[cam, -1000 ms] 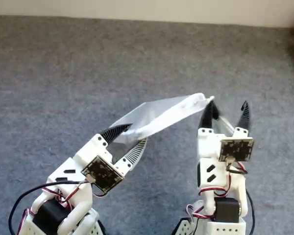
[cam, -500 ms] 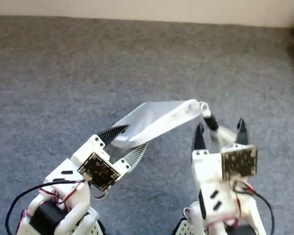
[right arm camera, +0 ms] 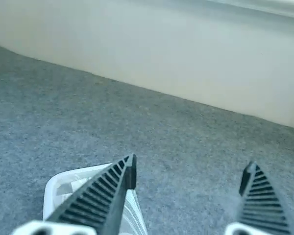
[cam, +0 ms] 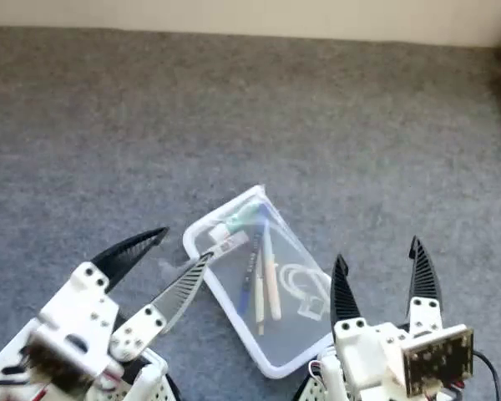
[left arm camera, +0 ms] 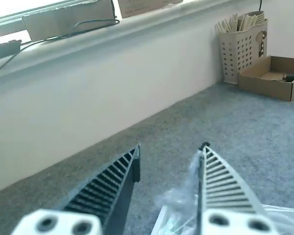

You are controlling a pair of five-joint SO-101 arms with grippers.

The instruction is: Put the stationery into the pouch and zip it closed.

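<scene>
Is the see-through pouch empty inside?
No, pens show through the clear pouch, which lies flat on the carpet.

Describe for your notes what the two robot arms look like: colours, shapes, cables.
The left arm and right arm have white plastic bodies with black, ribbed, triangular jaws tapering to points. The right arm carries a small speckled circuit board with a thin black cable.
</scene>
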